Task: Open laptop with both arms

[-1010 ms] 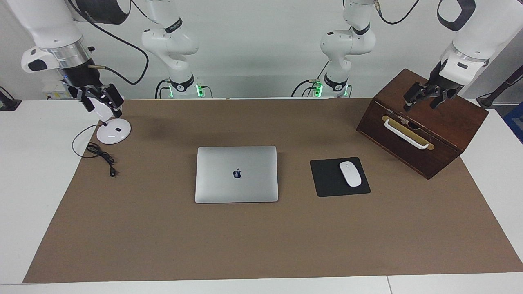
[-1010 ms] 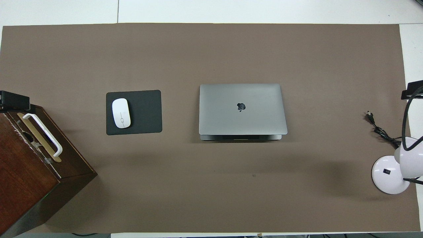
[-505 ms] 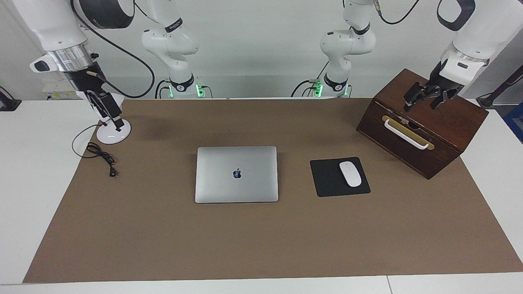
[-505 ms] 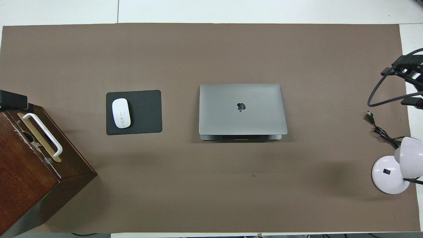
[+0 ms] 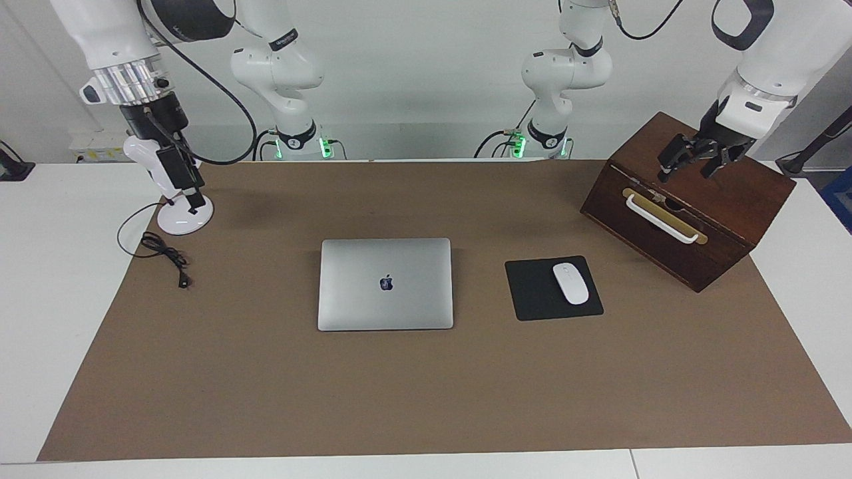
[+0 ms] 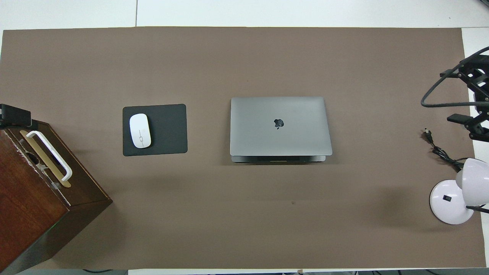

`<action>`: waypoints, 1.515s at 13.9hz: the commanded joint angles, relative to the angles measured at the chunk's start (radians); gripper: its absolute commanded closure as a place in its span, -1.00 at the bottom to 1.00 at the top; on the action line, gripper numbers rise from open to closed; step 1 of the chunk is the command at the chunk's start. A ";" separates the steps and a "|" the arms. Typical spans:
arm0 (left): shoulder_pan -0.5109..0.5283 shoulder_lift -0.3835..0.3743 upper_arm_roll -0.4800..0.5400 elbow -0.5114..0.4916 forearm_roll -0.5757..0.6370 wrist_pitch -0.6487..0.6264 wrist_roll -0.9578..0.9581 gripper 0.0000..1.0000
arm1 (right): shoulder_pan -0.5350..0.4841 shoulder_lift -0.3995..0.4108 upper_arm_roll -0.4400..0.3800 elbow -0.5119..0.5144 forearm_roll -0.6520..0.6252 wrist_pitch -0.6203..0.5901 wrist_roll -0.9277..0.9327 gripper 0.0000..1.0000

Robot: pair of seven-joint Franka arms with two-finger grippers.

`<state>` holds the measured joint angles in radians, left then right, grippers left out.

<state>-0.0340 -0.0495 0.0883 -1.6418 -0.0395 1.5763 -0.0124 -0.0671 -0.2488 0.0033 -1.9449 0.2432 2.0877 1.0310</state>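
Observation:
The silver-grey laptop point(image 5: 385, 284) lies shut in the middle of the brown mat, apple logo up; it also shows in the overhead view point(image 6: 280, 126). My right gripper point(image 5: 193, 198) hangs in the air near the white lamp's plug, pointing down, fingers apart and empty; in the overhead view point(image 6: 447, 95) it is at the mat's edge at the right arm's end. My left gripper point(image 5: 685, 171) hovers open and empty over the top of the wooden box; only its edge shows in the overhead view point(image 6: 15, 116). Both grippers are well away from the laptop.
A black mouse pad point(image 5: 529, 293) with a white mouse point(image 5: 570, 283) lies beside the laptop toward the left arm's end. A dark wooden box point(image 5: 692, 223) with a white handle stands at that end. A white desk lamp point(image 5: 185, 216) and its black cord point(image 5: 163, 253) are at the right arm's end.
My right gripper has turned at the wrist to point down and moved a little inward, toward the middle of the mat. The left gripper and the laptop have not moved.

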 commanded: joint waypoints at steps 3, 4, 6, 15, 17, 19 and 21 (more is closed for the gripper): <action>0.008 0.002 -0.007 0.002 0.006 0.016 -0.009 1.00 | 0.047 -0.131 0.003 -0.193 0.025 0.173 0.118 -0.98; 0.008 0.002 -0.007 0.002 0.006 0.021 -0.009 1.00 | 0.061 -0.138 0.003 -0.203 0.025 0.182 0.139 -0.98; 0.008 0.002 -0.007 -0.001 0.004 0.037 -0.009 1.00 | 0.070 -0.145 0.004 -0.206 0.025 0.192 0.191 -0.98; -0.015 -0.007 -0.018 -0.073 0.003 0.218 -0.008 1.00 | 0.070 -0.225 0.086 -0.344 0.025 0.348 0.345 -0.98; -0.040 -0.015 -0.018 -0.113 0.003 0.270 -0.008 1.00 | 0.070 -0.245 0.098 -0.393 0.025 0.383 0.345 -0.98; -0.043 -0.018 -0.018 -0.144 -0.017 0.310 -0.008 1.00 | 0.070 -0.265 0.119 -0.451 0.025 0.428 0.345 -0.98; -0.050 -0.039 -0.018 -0.199 -0.048 0.378 -0.011 1.00 | 0.070 -0.267 0.138 -0.483 0.025 0.463 0.356 -0.98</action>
<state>-0.0697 -0.0438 0.0634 -1.7614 -0.0646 1.8840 -0.0135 0.0072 -0.4759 0.1184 -2.3625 0.2493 2.4998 1.3670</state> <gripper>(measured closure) 0.991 0.000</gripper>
